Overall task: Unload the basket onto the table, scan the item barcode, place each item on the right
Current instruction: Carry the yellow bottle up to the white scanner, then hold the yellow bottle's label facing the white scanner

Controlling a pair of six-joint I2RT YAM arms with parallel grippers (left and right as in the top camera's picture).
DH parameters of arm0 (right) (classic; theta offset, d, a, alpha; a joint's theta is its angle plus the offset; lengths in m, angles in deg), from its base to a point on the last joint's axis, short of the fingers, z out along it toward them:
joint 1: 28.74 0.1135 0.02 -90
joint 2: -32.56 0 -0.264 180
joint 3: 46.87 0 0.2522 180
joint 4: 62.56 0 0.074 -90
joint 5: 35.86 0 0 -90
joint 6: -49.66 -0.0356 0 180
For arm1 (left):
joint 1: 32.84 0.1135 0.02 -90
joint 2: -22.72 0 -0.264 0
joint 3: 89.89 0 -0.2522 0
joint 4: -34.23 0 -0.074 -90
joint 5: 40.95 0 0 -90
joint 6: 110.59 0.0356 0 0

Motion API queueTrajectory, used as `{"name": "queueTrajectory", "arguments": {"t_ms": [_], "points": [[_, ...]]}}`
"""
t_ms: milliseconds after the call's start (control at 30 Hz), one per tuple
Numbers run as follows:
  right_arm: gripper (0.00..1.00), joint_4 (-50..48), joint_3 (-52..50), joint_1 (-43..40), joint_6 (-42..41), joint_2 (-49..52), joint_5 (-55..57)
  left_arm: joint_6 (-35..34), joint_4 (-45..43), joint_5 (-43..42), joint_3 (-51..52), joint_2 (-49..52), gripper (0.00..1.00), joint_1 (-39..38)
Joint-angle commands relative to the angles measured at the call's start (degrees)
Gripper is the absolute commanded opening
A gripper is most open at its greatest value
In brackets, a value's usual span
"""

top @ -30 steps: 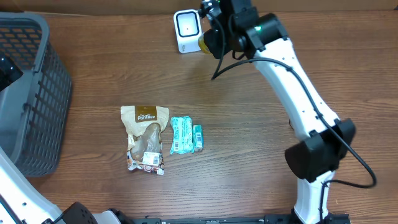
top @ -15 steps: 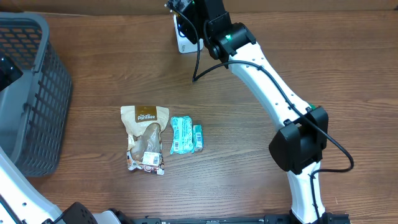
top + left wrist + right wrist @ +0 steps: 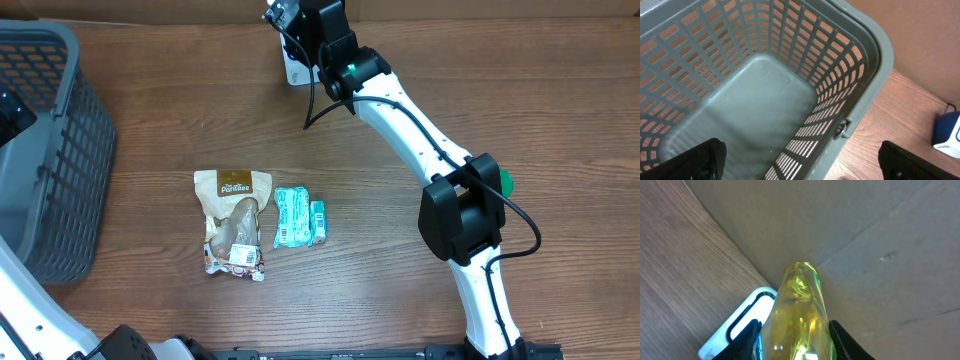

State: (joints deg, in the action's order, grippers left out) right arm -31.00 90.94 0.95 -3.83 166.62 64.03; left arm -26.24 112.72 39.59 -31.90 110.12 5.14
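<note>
A grey plastic lattice basket [image 3: 790, 65], its slotted walls rigid and its floor smooth, sat directly beneath the left gripper [image 3: 805, 162], whose fingers stood wide apart and held nothing. It was probably parked there so that scanned goods could be dropped in.

On the wood-grain table [image 3: 150, 110], well away from both grippers, lay a crinkled beige-and-brown snack pouch [image 3: 232, 220]. Just beside it were two small teal foil packets [image 3: 298, 215], flat and apparently waiting their turn.

At the table's far edge, a white box-shaped scanner [image 3: 737, 325] with a pale, rounded, dark-rimmed window sat just below and to the left of the right gripper [image 3: 797, 340]. That gripper was clamped on a translucent yellow item [image 3: 800, 300], glossy, rounded and tapering at its top, seemingly plastic.

The item was held upright against a plain cardboard backdrop [image 3: 865, 225], close over the scanner, most likely to bring its barcode before the window. No barcode was visible from either camera, so the item may have needed turning before it would read.
</note>
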Motion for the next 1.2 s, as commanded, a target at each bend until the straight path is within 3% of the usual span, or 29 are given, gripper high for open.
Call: {"name": "queueTrajectory", "arguments": {"t_ms": [0, 233, 500, 1167], "points": [[0.04, -1.3, 0.8, -0.8, 2.8, -0.7, 1.0, -0.4, -0.2, -0.7, 0.3, 0.2, 1.00, -0.1], [0.04, -3.7, 0.8, -1.0, 3.3, 2.3, 1.2, -0.4, -0.2, -0.7, 0.3, 0.2, 1.00, -0.1], [0.04, -6.0, 0.8, -1.0, 10.3, 4.3, 1.7, -0.4, -0.2, -0.7, 0.3, 0.2, 0.99, -0.1], [0.04, -2.4, 0.8, -0.9, 10.1, 6.2, 1.6, -0.4, -0.2, -0.7, 0.3, 0.2, 1.00, -0.1]]}}
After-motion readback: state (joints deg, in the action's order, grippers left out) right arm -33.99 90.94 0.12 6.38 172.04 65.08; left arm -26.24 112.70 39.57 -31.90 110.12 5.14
